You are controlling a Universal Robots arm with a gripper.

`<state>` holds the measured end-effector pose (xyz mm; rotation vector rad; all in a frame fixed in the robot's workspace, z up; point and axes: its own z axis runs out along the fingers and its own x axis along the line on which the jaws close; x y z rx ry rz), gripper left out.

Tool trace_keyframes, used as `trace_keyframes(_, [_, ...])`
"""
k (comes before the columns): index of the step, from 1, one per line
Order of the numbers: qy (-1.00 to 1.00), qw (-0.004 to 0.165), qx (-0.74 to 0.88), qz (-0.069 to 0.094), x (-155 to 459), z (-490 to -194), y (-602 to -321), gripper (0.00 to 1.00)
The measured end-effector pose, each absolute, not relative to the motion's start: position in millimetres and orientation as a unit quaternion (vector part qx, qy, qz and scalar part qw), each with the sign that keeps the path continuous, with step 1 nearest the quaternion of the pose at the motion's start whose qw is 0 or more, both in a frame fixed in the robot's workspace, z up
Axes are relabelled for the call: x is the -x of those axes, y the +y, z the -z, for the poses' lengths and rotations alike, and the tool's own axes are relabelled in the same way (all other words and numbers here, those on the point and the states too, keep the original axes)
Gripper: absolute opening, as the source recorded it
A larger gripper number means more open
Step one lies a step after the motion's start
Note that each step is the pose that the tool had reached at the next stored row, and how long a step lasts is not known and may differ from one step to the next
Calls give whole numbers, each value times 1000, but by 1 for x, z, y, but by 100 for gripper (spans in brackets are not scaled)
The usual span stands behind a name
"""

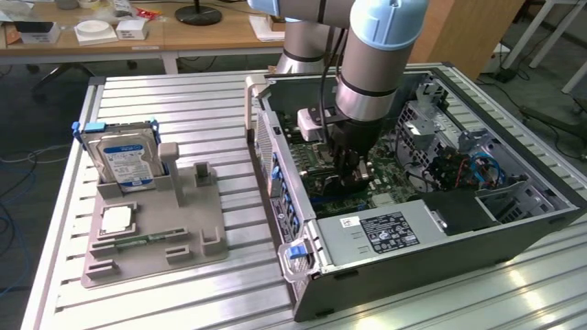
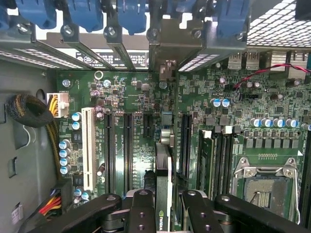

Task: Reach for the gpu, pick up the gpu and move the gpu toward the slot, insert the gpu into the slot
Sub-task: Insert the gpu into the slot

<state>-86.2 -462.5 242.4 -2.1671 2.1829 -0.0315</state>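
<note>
Inside the open grey metal computer case (image 1: 513, 227), the black two-fingered gripper (image 2: 164, 206) was clenched on the thin dark gpu (image 2: 164, 184), held edge-down, likely so its connector met the narrow slot (image 2: 166, 127) on the green, component-studded motherboard (image 2: 228, 111) just beneath.

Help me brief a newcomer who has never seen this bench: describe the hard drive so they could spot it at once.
Start at the open computer case on the slatted metal table. On the exterior view's left of it lies a grey parts holder. The hard drive stands upright at that holder's far end: a boxy silver block with a blue-and-white label and blue side rails, unlike the flat parts lying nearer.
</note>
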Motion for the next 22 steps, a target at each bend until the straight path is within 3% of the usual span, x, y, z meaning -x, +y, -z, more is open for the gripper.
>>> trace_keyframes(22, [709,33,704,10,90,-237,-462,26])
